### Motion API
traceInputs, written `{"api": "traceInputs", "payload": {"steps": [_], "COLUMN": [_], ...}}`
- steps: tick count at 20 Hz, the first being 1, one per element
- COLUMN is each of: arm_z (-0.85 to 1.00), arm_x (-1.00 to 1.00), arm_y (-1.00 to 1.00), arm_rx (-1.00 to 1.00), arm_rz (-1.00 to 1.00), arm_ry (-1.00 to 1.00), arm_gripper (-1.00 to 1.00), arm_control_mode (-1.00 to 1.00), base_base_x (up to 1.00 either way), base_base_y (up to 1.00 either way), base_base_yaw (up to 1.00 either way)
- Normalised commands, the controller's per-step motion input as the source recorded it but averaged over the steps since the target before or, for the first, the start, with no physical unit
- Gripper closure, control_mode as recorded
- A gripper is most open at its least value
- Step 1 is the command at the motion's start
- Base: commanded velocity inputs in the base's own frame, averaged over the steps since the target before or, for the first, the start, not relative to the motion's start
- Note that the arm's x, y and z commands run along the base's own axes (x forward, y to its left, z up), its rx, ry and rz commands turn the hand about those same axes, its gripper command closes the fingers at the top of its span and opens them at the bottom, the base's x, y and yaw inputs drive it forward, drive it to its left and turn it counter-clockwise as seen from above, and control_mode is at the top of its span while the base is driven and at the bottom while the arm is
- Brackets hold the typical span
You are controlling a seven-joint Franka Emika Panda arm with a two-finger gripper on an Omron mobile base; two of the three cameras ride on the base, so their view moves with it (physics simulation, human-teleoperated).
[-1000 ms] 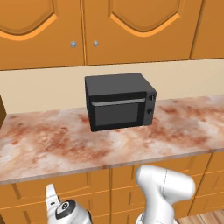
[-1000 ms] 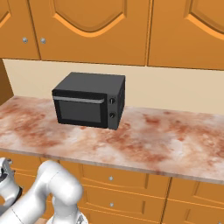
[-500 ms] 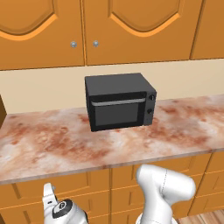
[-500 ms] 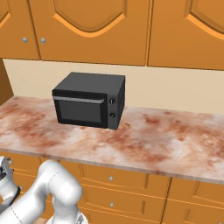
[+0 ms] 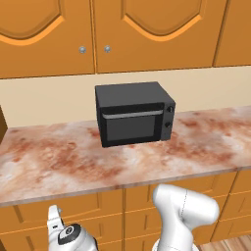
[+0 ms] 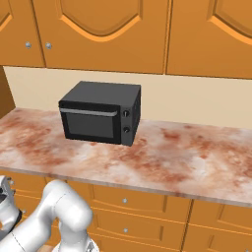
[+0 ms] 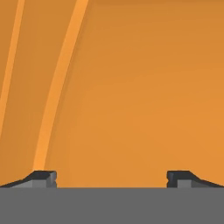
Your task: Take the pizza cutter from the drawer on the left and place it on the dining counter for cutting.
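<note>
Below and left of the black microwave (image 5: 134,113), the gripper (image 7: 111,177) has crept slightly left against an orange-wood cabinet front (image 7: 131,96), fingers spread wide and empty, so the pizza cutter, presumably inside a shut drawer, remains unreached.

Even, bright, diffuse light throughout; rendered look, no glare. Microwave (image 5: 133,113) casts a faint soft shadow on the marbled worktop (image 5: 59,159) at its base. Upper cabinets (image 6: 103,29) flatly lit, slight darkening under their lower edge. Hand view: flat orange panel (image 7: 140,96), soft-edged lighter stripes, little texture. Edges slightly jagged.
</note>
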Motion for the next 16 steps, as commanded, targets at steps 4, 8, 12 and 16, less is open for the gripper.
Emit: {"api": "traceInputs", "payload": {"steps": [4, 8, 12, 16], "arm_z": [0.0, 0.0, 0.0, 0.0], "arm_x": [0.0, 0.0, 0.0, 0.03], "arm_y": [0.0, -0.07, -0.14, -0.07], "arm_rx": [0.0, 0.0, 0.0, 0.0], "arm_rz": [0.0, 0.0, 0.0, 0.0], "arm_ry": [-0.01, 0.0, 0.0, 0.0], "arm_gripper": [-1.0, -1.0, -1.0, -1.0], "arm_control_mode": [-1.0, -1.0, -1.0, -1.0], "base_base_x": [0.0, 0.0, 0.0, 0.0], "base_base_y": [0.0, 0.0, 0.0, 0.0], "base_base_yaw": [0.0, 0.0, 0.0, 0.0]}}
